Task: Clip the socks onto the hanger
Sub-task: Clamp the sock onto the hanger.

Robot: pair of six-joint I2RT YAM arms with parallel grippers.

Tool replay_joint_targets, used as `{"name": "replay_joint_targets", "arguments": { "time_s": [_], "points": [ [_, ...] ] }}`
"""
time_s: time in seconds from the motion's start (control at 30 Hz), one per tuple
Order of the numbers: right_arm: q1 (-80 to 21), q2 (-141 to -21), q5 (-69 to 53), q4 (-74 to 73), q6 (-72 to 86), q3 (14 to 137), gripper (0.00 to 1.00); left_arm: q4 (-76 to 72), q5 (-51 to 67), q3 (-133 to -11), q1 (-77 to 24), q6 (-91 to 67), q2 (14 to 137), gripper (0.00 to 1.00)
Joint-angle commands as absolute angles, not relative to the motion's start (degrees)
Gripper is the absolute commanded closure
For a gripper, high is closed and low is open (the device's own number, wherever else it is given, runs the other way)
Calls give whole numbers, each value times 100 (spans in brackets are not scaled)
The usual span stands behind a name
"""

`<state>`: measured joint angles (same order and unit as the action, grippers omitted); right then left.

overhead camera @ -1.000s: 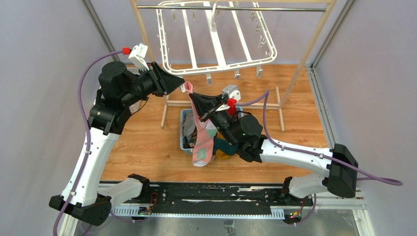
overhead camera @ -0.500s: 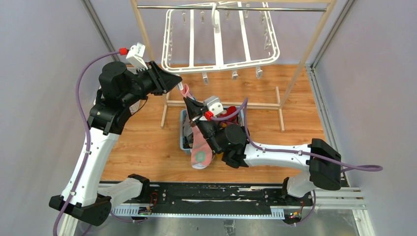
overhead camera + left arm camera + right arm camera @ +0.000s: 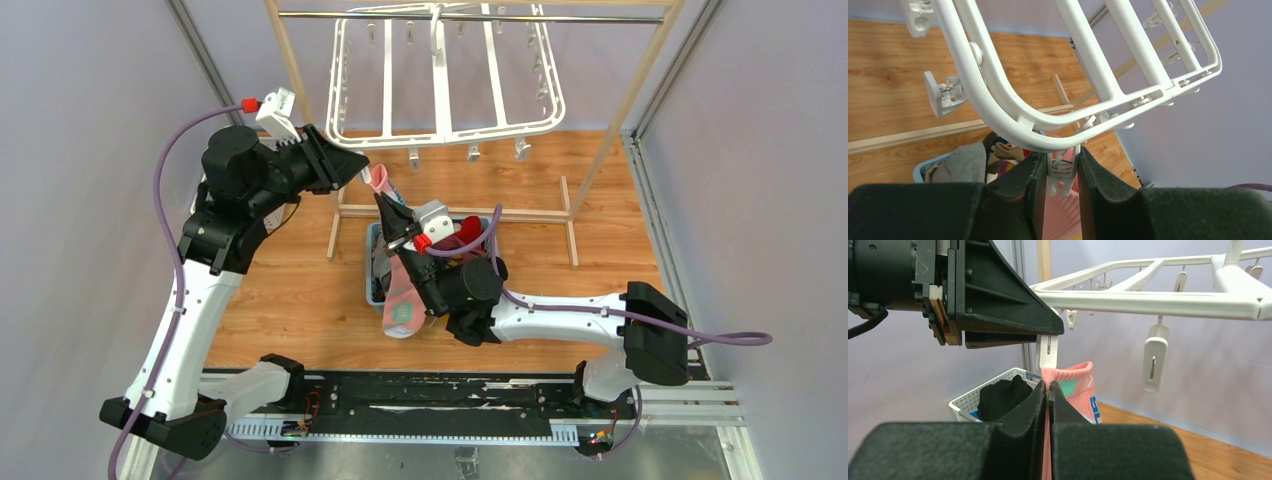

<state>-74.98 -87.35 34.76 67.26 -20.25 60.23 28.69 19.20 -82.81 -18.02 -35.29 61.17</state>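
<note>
Socks heaped in basket on table;
Left gripper clamped on hanger clip; right gripper pressed together on pink sock just beneath.

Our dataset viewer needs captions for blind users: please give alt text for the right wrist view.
The right gripper pinches the cuff of a pink sock, raised just beneath a white clip that the left gripper squeezes on the hanger. A white basket sits behind.
</note>
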Motion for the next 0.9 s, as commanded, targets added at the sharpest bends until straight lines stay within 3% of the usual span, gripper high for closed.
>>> {"name": "replay_joint_targets", "arguments": {
  "time_s": [0.0, 0.87],
  "points": [
    [-7594, -8772, 3485, 7066, -2156, 6256, 100, 2875, 1848, -8225, -1811, -3463, 6022, 100],
    [-7603, -8867, 3013, 6533, -1866, 6565, 100, 2919, 1776, -8326, -1810, -3494, 5995, 100]
  ]
}}
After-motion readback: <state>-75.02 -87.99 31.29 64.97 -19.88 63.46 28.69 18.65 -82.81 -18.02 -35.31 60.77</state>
